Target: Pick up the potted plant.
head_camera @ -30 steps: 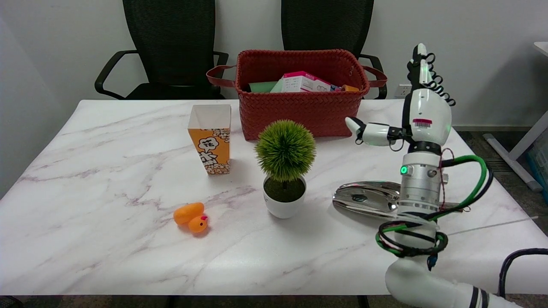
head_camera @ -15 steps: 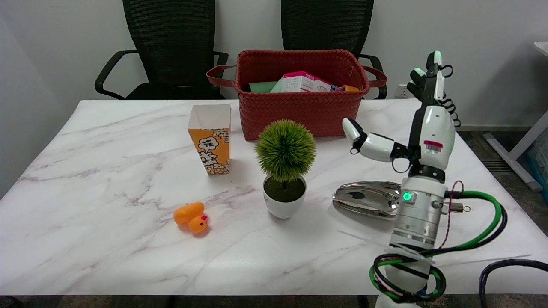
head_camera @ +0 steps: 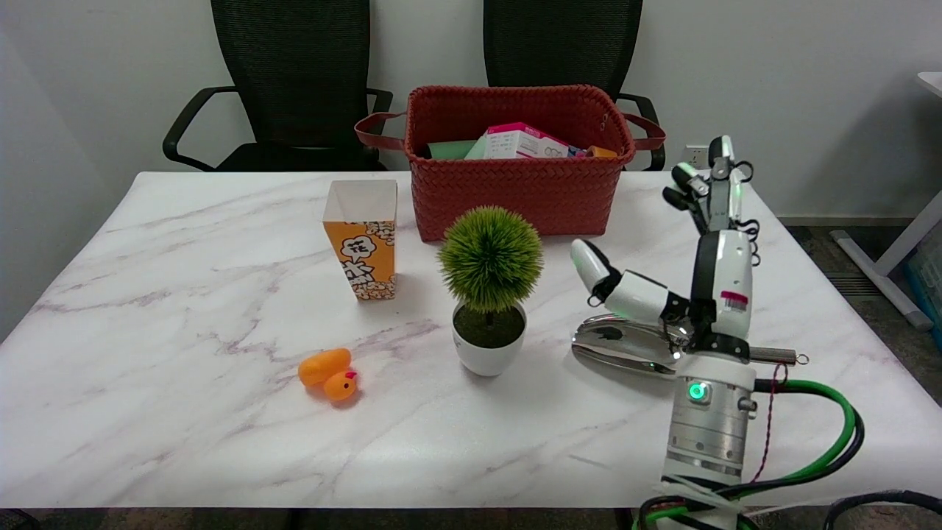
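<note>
Potted plant (head_camera: pixel 490 294): white pot, round green topiary ball, upright mid-tabletop (head_camera: pixel 184 280), untouched.

Robot hand (head_camera: pixel 692 258): right, well apart to the plant's right, raised above a shiny metal scoop (head_camera: pixel 625 344); released, fingers spread upward, thumb pointing toward the plant, nothing held.

Step in hand, as judged: approach, before any grasp. Next move calls for travel leftward and down to pot level, fingers either side of the white pot rather than the soft foliage.

Surroundings: popcorn box (head_camera: pixel 361 239) to the plant's left; orange rubber duck (head_camera: pixel 329 374) front-left; red woven basket (head_camera: pixel 519 180) behind, holding boxes.

Obstructions: scoop lies between hand and pot; the basket behind limits room on the far side.
</note>
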Motion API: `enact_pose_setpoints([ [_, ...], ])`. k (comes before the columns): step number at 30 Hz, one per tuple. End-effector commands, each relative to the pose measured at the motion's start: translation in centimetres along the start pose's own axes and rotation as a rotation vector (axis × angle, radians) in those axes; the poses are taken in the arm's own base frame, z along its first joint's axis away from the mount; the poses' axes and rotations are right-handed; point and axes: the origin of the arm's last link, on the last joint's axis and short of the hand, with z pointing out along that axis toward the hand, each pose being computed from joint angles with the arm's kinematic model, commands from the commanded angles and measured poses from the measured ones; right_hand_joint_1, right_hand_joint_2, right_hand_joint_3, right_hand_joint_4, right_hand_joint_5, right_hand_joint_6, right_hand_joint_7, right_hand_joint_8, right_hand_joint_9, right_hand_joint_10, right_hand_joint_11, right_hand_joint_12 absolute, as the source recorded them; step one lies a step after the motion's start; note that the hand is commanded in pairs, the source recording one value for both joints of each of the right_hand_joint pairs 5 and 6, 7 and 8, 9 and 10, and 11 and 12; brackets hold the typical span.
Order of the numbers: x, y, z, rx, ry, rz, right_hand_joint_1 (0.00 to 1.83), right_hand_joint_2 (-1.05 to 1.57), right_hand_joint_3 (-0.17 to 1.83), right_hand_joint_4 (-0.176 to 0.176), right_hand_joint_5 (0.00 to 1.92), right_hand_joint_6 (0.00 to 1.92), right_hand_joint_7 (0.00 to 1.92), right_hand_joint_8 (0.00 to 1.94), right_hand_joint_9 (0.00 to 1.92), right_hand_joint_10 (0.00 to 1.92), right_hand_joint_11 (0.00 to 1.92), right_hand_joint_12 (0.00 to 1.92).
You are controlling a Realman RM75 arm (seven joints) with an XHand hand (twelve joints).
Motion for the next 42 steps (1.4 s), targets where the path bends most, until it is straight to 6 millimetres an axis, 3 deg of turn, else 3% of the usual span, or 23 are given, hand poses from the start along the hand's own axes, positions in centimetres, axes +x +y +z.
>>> enact_pose_setpoints([
  [1,-0.5,0.1,-4.4,-0.104,-0.125,0.087,1.01,0.31,0.61,0.000,0.07,0.07,0.39,0.39,0.48,0.48,0.29,0.29],
  [11,-2.0,1.5,-4.8,-0.181,-0.221,0.076,1.02,0.31,0.57,0.000,0.04,0.04,0.38,0.38,0.46,0.46,0.24,0.24],
  [14,-2.5,2.0,-4.5,-0.199,-0.242,0.088,1.03,0.29,0.55,0.000,0.01,0.01,0.28,0.28,0.32,0.32,0.18,0.18],
  [15,-2.7,2.2,-4.5,-0.207,-0.249,0.095,1.04,0.28,0.54,0.000,0.00,0.00,0.19,0.19,0.16,0.16,0.11,0.11],
  [18,-3.0,2.8,-4.5,-0.227,-0.263,0.111,1.08,0.26,0.48,0.000,0.00,0.00,0.06,0.06,0.12,0.12,0.03,0.03],
  [24,-3.3,4.0,-4.9,-0.266,-0.274,0.135,1.11,0.27,0.45,0.000,0.00,0.00,0.00,0.00,0.08,0.08,0.00,0.00],
  [42,-6.1,5.8,-5.2,-0.338,-0.415,0.255,1.11,0.21,0.62,0.000,0.00,0.00,0.00,0.00,0.11,0.11,0.00,0.00],
])
